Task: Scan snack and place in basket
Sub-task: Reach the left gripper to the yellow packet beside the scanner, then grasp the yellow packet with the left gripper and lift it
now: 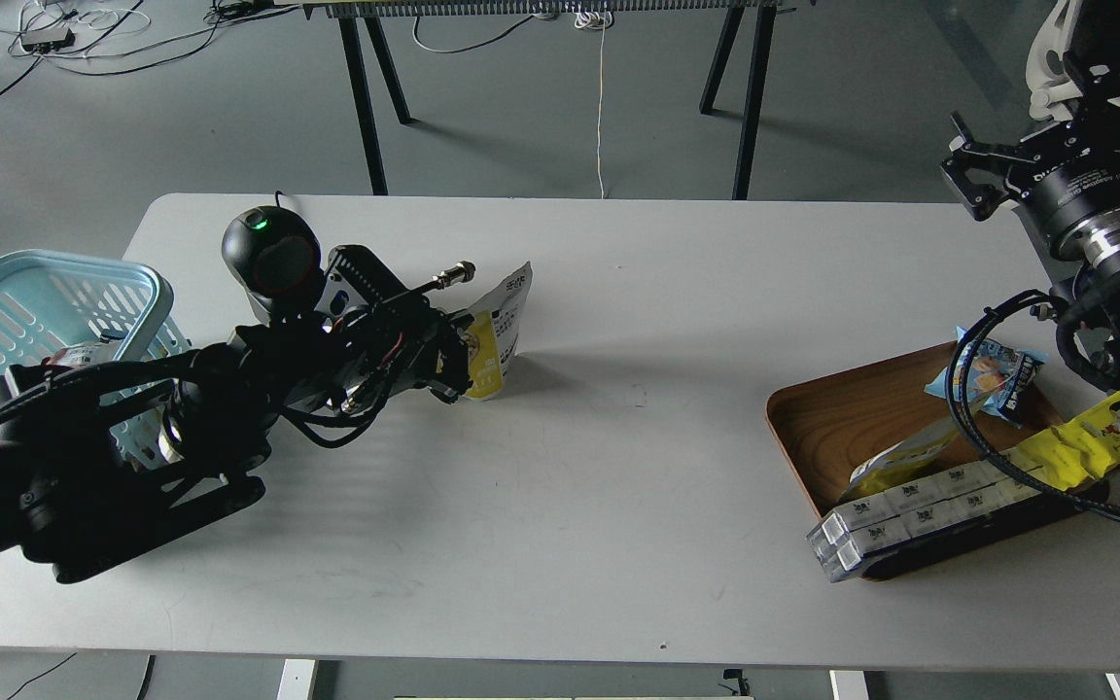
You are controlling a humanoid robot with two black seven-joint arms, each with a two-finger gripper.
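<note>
While my left tool [458, 365] is clamped on 1 snack [500, 331], I hold that pouch upright just above the table [570, 467], right of 1 scanner [270, 258]. 1 basket [35, 301] sits at the table's left edge. My right tool [970, 175] hangs with its fingers apart beyond 1 wooden tray [832, 418] holding 1 blue bag [993, 374], 1 yellow wrapper [1075, 447] and 2 long white boxes [910, 515].

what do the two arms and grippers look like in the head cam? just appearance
Both arms are black with loose black cables looped outside. The left gripper is a dark block with red wiring and a metal rod sticking out. The right gripper has black angular fingers on a black cylindrical wrist with white lettering, then a silver metal ring.
</note>
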